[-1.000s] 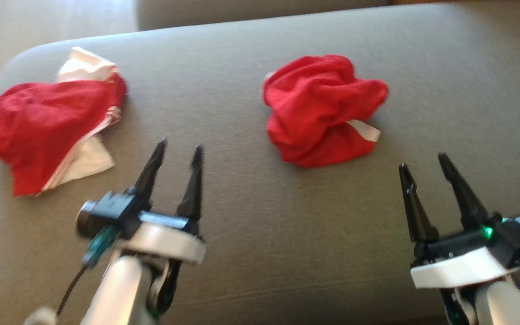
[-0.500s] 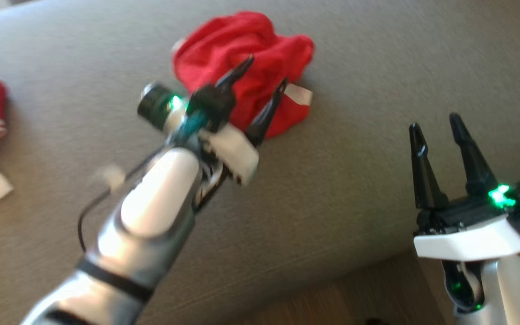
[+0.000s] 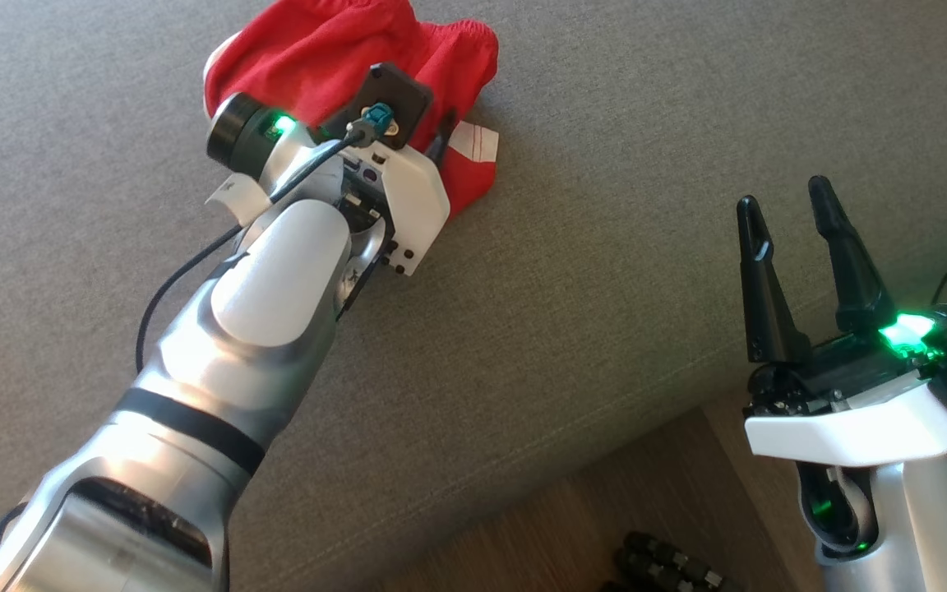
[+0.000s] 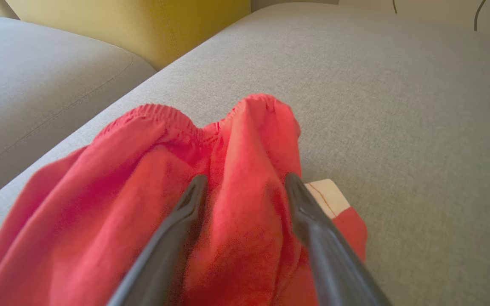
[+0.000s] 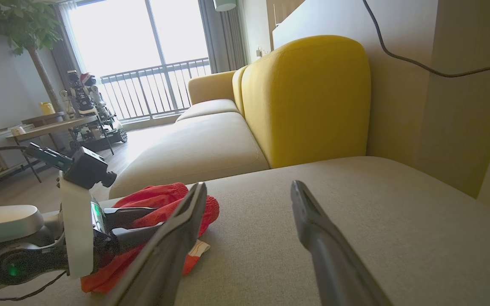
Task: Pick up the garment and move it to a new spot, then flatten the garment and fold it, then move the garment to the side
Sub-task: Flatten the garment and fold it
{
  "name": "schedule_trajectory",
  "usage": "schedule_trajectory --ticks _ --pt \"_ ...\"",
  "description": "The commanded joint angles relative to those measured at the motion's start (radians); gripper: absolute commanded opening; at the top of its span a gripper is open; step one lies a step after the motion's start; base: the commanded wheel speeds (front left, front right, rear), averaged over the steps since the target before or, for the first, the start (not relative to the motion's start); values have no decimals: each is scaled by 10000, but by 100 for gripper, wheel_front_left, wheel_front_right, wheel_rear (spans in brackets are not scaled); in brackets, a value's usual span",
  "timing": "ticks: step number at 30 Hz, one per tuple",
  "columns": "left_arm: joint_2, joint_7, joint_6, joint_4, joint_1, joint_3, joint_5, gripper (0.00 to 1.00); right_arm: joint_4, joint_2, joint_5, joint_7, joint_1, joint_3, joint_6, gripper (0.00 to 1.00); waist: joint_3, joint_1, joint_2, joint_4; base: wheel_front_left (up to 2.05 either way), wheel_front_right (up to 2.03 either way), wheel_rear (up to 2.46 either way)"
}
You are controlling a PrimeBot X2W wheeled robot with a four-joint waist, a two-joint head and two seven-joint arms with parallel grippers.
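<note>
The garment (image 3: 317,41), crumpled red cloth with an elastic waistband and a white label (image 3: 473,140), lies on the grey sofa cushion (image 3: 646,205). My left arm reaches out over it in the head view, the wrist covering its near part. In the left wrist view my left gripper (image 4: 246,178) is open, its fingers pressed down into the garment (image 4: 143,170) with a raised fold between them. My right gripper (image 3: 786,197) is open and holds nothing, hovering over the cushion's near right edge, well apart from the cloth. The right wrist view shows the garment (image 5: 155,197) at its left.
The cushion's front edge runs diagonally, with wood floor (image 3: 605,510) below it and a dark object (image 3: 662,563) on the floor. A yellow backrest (image 5: 309,97) rises behind the cushion. Another beige seat cushion (image 4: 36,85) adjoins on the far side.
The head camera has turned and dropped, so the second red cloth at the left has left the picture. My left arm has reached forward and set its fingers into the garment. The right gripper stays open.
</note>
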Motion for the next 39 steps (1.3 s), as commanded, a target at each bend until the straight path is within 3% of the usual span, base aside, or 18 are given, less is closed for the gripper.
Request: schedule_trajectory --ticks 1,2,8,12,17,21,22,24,30,32,35,39 --pt "95 -78 115 -263 -377 161 -120 15 -409 -51 99 -63 -195 177 -2 100 -59 -2 0 32 0 0 0" --pt "95 -155 120 -259 -355 122 -204 0 -421 -51 95 -63 -200 186 -2 100 -103 -2 0 53 0 0 0" --pt "95 -1026 -50 -969 41 117 -1708 0 -435 -51 56 -63 -144 324 -2 100 -517 -2 0 88 0 0 0" --pt "95 -1747 -194 -2204 244 100 -3660 0 -379 -51 30 -63 -54 308 -2 100 -867 -2 0 40 0 0 0" --pt "95 -2311 37 -3834 -105 -112 -6650 0 -390 -51 -221 -63 70 150 -2 100 -1316 -2 0 41 0 0 0" --pt "95 -2683 751 -4833 -426 -29 -9043 0 -405 -51 -434 -63 130 89 -2 100 -1574 -2 0 171 0 0 0" --pt "95 -2683 751 -4833 -426 -29 -9043 0 -405 -51 -434 -63 130 89 -2 100 -1574 -2 0 171 0 0 0" --pt "95 -2759 1180 -4964 -375 189 -10196 0 -446 -51 -487 -63 119 90 -2 100 -1611 -2 0 279 0 0 0" --pt "95 -2787 2296 -3670 985 1983 -13091 0 -537 -51 -498 -63 78 360 -2 100 -1470 -2 0 648 0 0 0" --pt "95 -2788 2496 -2866 1525 2766 -13561 0 -548 -51 -483 -63 82 391 -2 100 -1388 -2 0 763 0 0 0" --pt "95 -2789 2437 -1778 2203 3952 -13347 0 -586 -51 -461 -63 63 358 -2 100 -1250 -2 0 925 0 0 0" --pt "95 -2790 1856 -1278 2896 5018 -12407 0 -654 -51 -490 -63 53 161 -2 100 -1119 -2 0 1244 0 0 0"
